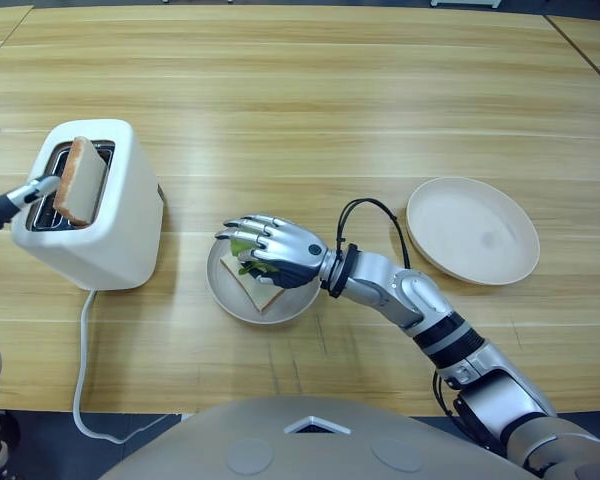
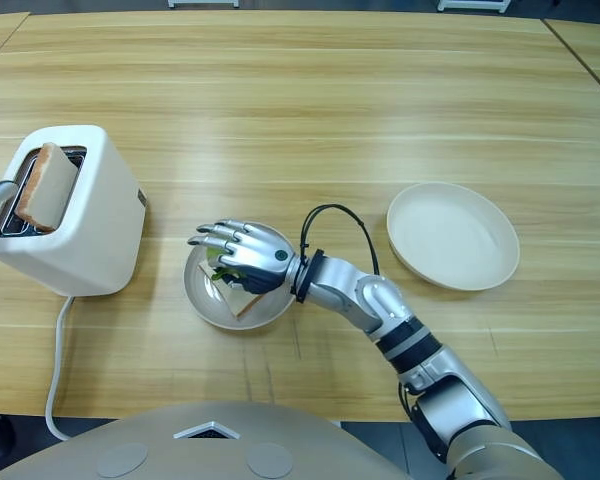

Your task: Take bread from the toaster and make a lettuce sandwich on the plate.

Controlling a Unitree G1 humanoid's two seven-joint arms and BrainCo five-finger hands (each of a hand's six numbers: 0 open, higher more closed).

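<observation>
- Right hand [image 1: 280, 250] hangs palm-down over the plate [image 1: 218, 288]; whether it pinches anything, I can't tell.
- Directly beneath it, lettuce [image 1: 244, 248] lies on 1 slice [image 1: 263, 293], both in that plate.
- Well to its left, the toaster [image 1: 120, 235] holds the 2nd slice [image 1: 80, 180], poking up from a slot; the left hand [image 1: 15, 198] touches it, grip unclear.
- That bread looks light, stiff and crumbly, so I'd take its exposed upper edges gently. Lettuce is limp and may slide.
- Off to its right sits a spare plate [image 1: 472, 230], away from the food.
</observation>
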